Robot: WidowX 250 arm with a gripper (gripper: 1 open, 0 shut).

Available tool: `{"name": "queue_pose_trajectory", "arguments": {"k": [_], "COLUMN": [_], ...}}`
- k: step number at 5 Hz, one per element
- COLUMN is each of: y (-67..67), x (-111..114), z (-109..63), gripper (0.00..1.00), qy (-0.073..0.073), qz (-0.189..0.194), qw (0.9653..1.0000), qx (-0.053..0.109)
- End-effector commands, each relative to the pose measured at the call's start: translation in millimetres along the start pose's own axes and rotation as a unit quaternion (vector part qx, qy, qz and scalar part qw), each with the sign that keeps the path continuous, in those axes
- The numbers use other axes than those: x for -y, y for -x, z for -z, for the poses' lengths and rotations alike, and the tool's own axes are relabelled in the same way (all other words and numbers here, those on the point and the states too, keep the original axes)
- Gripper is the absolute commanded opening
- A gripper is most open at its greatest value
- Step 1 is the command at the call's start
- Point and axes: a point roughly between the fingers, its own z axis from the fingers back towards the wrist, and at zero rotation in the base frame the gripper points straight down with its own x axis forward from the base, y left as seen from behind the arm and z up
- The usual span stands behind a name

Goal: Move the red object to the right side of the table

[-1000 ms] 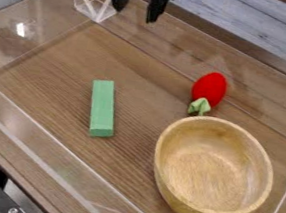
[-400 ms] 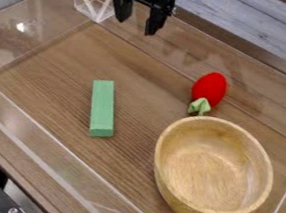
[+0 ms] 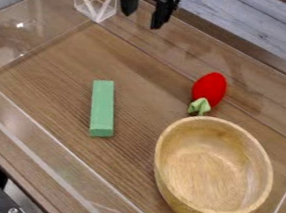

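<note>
The red object (image 3: 209,89), a small rounded toy fruit with a green leafy stem at its near end, lies on the brown wood-grain table (image 3: 151,74), right of centre and just behind the wooden bowl's rim. My black gripper (image 3: 141,15) hangs over the table's far edge, up and to the left of the fruit and well apart from it. Its two fingers point down with a clear gap and nothing between them, so it is open.
A round light wooden bowl (image 3: 213,171) sits at the near right, almost touching the fruit's stem. A green rectangular block (image 3: 102,108) lies left of centre. Low clear acrylic walls (image 3: 44,15) edge the tabletop.
The gripper has shifted slightly over the far edge, first a little lower and then back up; its fingers stay spread. The fruit, block and bowl have not moved.
</note>
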Motion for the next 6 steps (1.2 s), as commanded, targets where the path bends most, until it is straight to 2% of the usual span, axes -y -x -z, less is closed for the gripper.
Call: {"name": "queue_pose_trajectory", "arguments": {"k": [1, 2, 3, 4, 5, 6], "y": [-3.5, 2.9, 7.9, 7.1, 5.8, 3.5], "x": [-13.5, -26.0, -38.1, -43.5, -43.8, -31.2], "z": [-18.6, -18.9, -17.2, -22.7, -27.0, -27.1], "gripper": [0.0, 1.0, 1.0, 1.0, 1.0, 1.0], "qy": [-0.013, -0.018, -0.022, -0.026, -0.029, -0.029], "qz": [-0.019, -0.048, -0.078, -0.103, -0.118, -0.113], "qw": [0.9995, 0.9985, 0.9967, 0.9943, 0.9926, 0.9931], "qx": [0.023, 0.017, 0.01, 0.008, 0.006, 0.001]}}
